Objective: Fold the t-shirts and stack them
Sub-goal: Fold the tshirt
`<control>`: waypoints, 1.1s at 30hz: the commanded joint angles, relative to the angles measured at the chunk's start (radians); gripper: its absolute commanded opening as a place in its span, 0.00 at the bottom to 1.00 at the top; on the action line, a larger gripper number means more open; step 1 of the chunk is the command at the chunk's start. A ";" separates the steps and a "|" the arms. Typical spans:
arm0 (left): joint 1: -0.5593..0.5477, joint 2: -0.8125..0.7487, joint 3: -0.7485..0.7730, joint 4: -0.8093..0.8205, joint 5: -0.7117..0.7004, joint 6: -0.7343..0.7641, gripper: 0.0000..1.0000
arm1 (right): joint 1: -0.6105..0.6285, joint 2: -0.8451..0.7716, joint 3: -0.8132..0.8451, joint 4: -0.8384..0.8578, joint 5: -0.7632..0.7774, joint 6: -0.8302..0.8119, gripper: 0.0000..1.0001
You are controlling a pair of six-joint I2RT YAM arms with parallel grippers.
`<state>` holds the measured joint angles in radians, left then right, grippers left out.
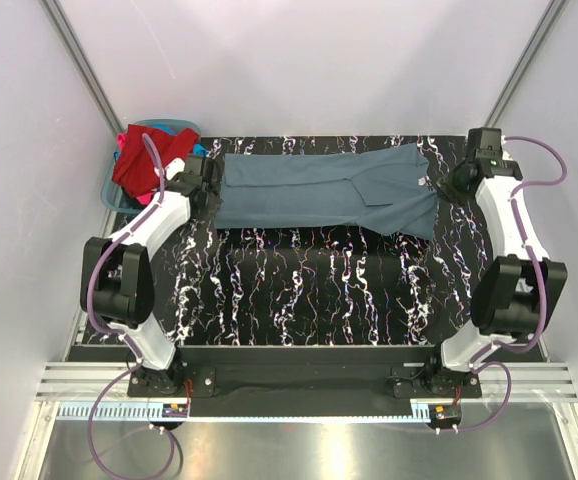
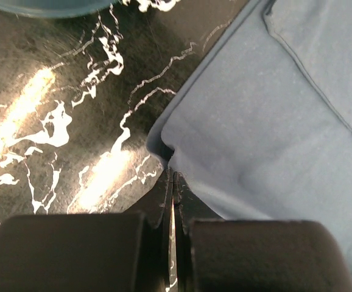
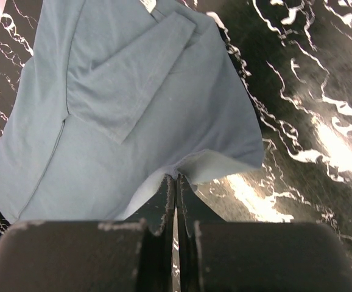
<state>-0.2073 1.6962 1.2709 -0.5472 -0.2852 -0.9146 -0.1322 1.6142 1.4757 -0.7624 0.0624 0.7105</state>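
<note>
The slate grey-blue t-shirt (image 1: 319,190) lies spread along the far edge of the counter (image 1: 299,270), left gripper (image 2: 173,176) and right gripper (image 3: 176,178) each clamped on one end. Both bites look thin; uneven pulling could slip a corner free.

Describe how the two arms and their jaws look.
The left arm and right arm share white link shells, bulky black joints and black bases. A purple cable loops along each. The jaws are matte black and blocky.
</note>
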 commanded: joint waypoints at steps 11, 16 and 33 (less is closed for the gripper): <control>0.028 0.039 0.057 0.062 -0.081 0.043 0.00 | -0.010 0.161 0.233 0.032 -0.055 -0.131 0.00; 0.028 0.062 0.097 0.067 -0.100 0.077 0.00 | -0.010 0.216 0.293 0.026 -0.055 -0.169 0.00; 0.011 0.117 0.154 0.076 -0.127 0.126 0.00 | -0.010 0.355 0.408 -0.006 -0.078 -0.269 0.00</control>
<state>-0.1970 1.8091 1.3815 -0.5060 -0.3534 -0.8078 -0.1341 1.9640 1.8168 -0.7601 -0.0265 0.4873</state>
